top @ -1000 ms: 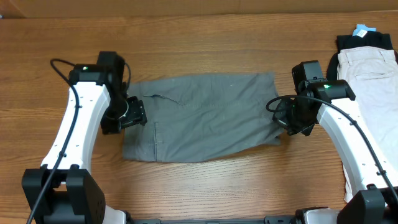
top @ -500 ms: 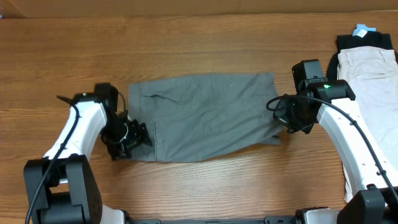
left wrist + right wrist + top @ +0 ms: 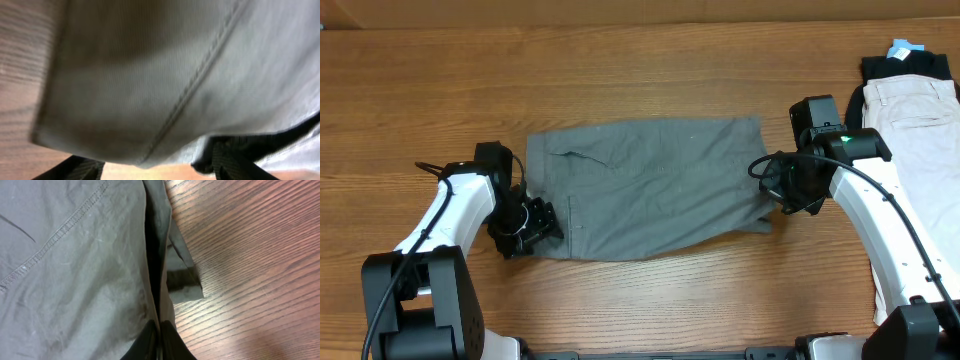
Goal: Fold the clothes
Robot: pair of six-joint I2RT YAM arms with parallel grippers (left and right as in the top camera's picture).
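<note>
The mid-grey shorts [image 3: 650,185] lie folded in the middle of the wooden table, their right edge held up off it by my right gripper. My left gripper [image 3: 535,225] is at their front left corner. In the left wrist view the shorts [image 3: 165,70] fill the frame, and the gripper [image 3: 150,167] stands open with the hem between its two black fingers [image 3: 75,170]. My right gripper [image 3: 775,195] is at the right edge of the shorts. In the right wrist view it [image 3: 159,342] is shut on the layered edge of the grey cloth [image 3: 75,255].
Cream-white shorts [image 3: 915,130] lie at the far right, over a black garment with a blue tag [image 3: 905,60]. The right arm passes close beside them. Bare wood [image 3: 250,255] lies right of the grey shorts.
My left gripper has moved from the middle of the shorts' left edge toward the front, to their front left corner. The right gripper and the shorts have not moved.
</note>
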